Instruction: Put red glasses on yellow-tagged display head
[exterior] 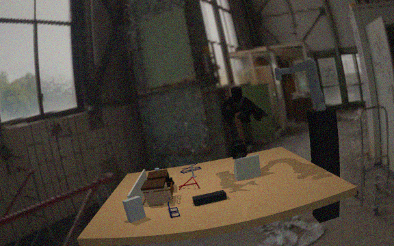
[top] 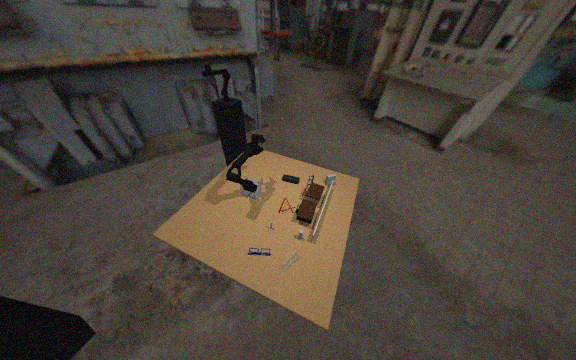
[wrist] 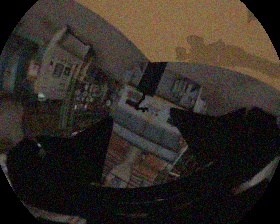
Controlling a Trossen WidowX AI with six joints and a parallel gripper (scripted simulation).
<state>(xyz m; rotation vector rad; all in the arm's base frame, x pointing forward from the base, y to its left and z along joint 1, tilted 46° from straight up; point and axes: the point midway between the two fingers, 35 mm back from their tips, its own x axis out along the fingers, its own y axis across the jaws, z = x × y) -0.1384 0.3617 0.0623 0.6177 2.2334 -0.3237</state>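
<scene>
The red glasses (top: 282,205) (exterior: 195,182) lie on the table, apart from the heads, with their temples spread. Two display heads stand side by side: one head (top: 314,191) (exterior: 156,196) is nearer the exterior view, the other head (top: 308,209) (exterior: 158,174) is beyond it. Both have brown tops. I cannot make out the yellow tag on either. My gripper (top: 258,139) (wrist: 141,115) is raised high near the arm's base, away from the glasses. Its fingers stand wide apart in the wrist view, with nothing between them.
A black case (top: 291,179) (exterior: 209,197) lies near the heads. A long pale wall (top: 322,210) (exterior: 137,184) stands behind them, with a pale block (top: 330,180) (exterior: 134,208) at its end. Blue glasses (top: 259,252) and pale glasses (top: 290,261) lie farther off. Another blue pair (exterior: 174,212) is near the heads.
</scene>
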